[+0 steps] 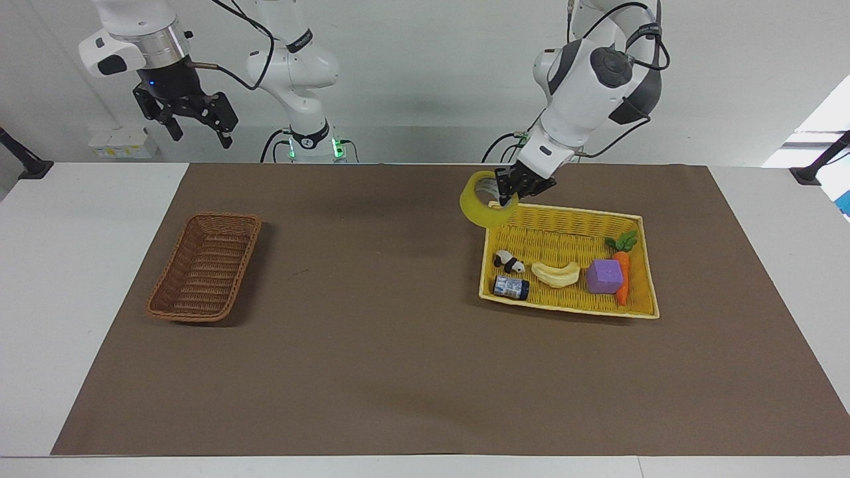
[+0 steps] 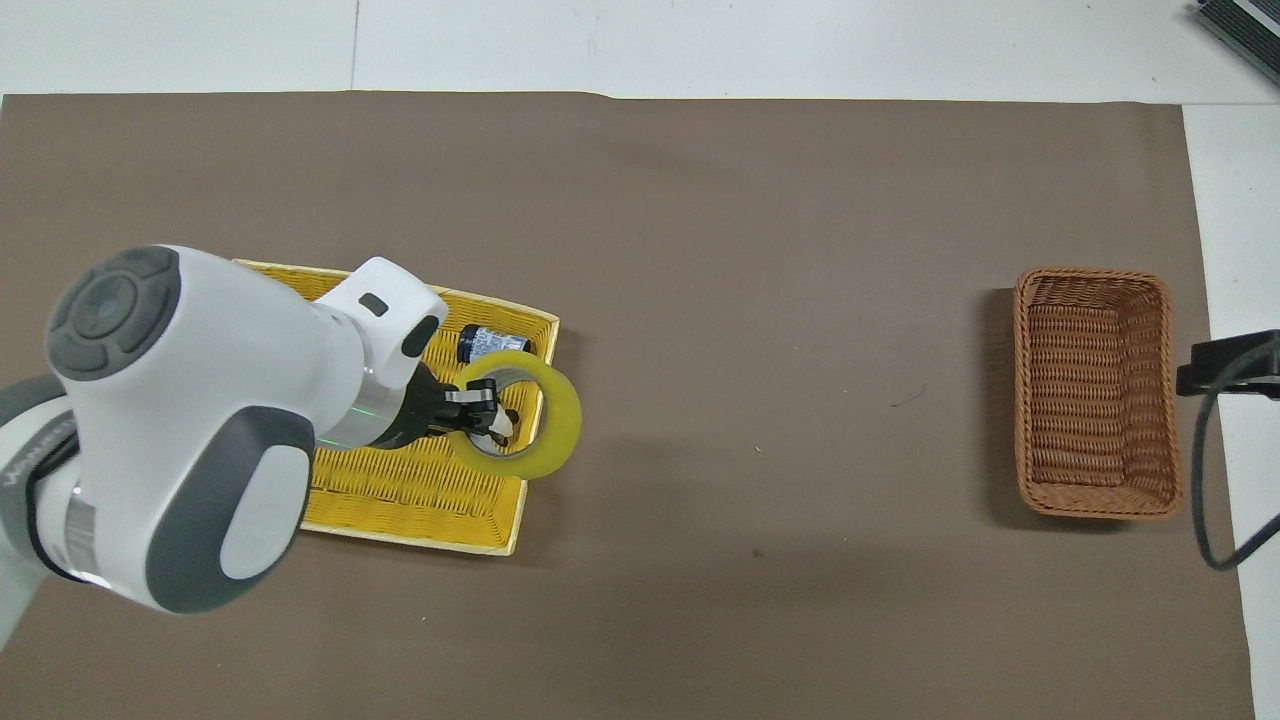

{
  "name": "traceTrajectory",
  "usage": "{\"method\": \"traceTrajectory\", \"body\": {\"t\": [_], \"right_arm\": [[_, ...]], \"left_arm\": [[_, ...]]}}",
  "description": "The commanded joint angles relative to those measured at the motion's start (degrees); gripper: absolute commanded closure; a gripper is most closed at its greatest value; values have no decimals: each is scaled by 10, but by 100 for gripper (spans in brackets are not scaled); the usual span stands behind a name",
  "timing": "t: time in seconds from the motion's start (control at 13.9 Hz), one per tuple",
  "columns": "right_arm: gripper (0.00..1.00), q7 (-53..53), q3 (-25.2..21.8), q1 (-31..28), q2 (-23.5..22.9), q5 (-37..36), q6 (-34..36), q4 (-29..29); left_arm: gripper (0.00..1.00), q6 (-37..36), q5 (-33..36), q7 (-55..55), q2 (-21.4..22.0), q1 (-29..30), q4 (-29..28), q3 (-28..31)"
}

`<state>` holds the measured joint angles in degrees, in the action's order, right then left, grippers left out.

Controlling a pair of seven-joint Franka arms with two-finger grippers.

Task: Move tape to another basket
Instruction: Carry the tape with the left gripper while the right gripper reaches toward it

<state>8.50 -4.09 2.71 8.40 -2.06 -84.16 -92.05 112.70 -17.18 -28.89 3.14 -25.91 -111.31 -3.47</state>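
Note:
The tape (image 1: 473,206), a translucent yellow roll, hangs tilted in the air over the middle of the yellow basket's (image 1: 564,211) short edge, on the side toward the right arm. My left gripper (image 1: 508,191) is shut on its wall, one finger inside the core. In the overhead view the tape (image 2: 560,425) overlaps the yellow basket's (image 2: 420,520) edge, with the left gripper (image 2: 478,418) at its rim. The reddish-brown wicker basket (image 1: 206,265) (image 2: 1092,390) lies empty toward the right arm's end. My right gripper (image 1: 199,126) waits open, high above the table's edge near that basket.
In the yellow basket lie a panda figure (image 1: 509,261), a banana (image 1: 556,273), a purple cube (image 1: 604,275), a carrot (image 1: 621,265) and a small dark jar (image 1: 511,287) (image 2: 490,343). A brown mat (image 1: 372,332) covers the table between the two baskets.

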Motion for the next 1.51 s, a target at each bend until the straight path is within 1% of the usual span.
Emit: {"method": "traceTrajectory", "body": {"t": [0.0,0.14,0.29,0.36,0.43,0.5,0.57,0.72,0.93,1.0,1.08,1.15,1.29,1.43], "right_arm": [[0,-17,8,5,-4,54,-43,-11],[0,-16,8,43,-25,84,-60,-12],[0,-14,8,67,-28,143,-73,-26],[0,-17,8,73,-28,178,-78,-43],[0,-22,8,74,-27,235,-86,-59],[0,-34,8,74,-27,269,-106,-73],[0,-43,8,74,-27,285,-109,-81],[0,-80,8,73,-21,366,-111,-116],[0,-114,8,73,-18,393,-102,-139],[0,-142,8,73,-18,418,-97,-145],[0,-153,7,73,-14,426,-93,-151],[0,-157,7,70,-10,427,-80,-155],[0,-158,7,64,-10,435,-77,-155],[0,-157,7,64,-10,435,-78,-155]], "left_arm": [[100,37,-11,-55,-2,-60,14,8],[100,52,-30,-73,-3,-88,21,8],[100,80,-59,-83,-4,-106,22,7],[100,92,-66,-83,-4,-116,22,6],[100,96,-73,-83,-4,-121,22,2],[100,98,-87,-85,-3,-123,22,-7],[100,103,-99,-90,-2,-123,22,-14],[100,128,-102,-95,-7,-125,22,-24],[100,176,-117,-107,-10,-129,22,-26],[100,189,-118,-107,-15,-129,23,-32],[100,192,-120,-108,-16,-129,34,-36],[100,192,-119,-112,-30,-129,43,-40],[100,198,-119,-115,-48,-129,61,-51],[100,225,-117,-126,-53,-129,70,-57]]}}
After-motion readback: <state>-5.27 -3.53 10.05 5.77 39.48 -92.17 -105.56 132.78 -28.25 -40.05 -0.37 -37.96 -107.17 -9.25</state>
